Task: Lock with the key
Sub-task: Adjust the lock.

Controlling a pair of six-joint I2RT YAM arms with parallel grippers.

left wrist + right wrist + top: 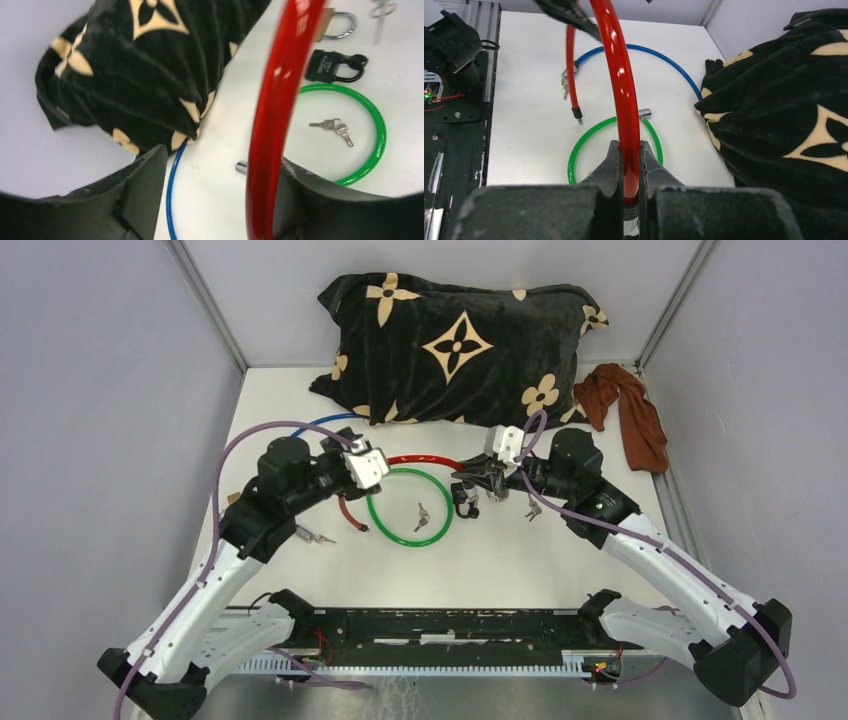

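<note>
A red cable lock (425,459) arcs above the table between both grippers. My right gripper (629,165) is shut on the cable (621,85) just above its black collared end. My left gripper (220,195) is open wide. The cable (275,115) passes between its jaws and leans on the right finger (305,195). The cable's other end (576,112) hangs down to the table. A small key bunch (421,515) lies inside a green cable loop (385,525). A black padlock (332,66) and a brass padlock (336,22) lie past the loop.
A black patterned pillow (455,345) fills the back of the table, with a brown cloth (630,410) to its right. A blue cable (330,422) curves by the pillow. More keys lie at left (318,537) and right (533,508). A metal lock barrel joins the ends of the green loop.
</note>
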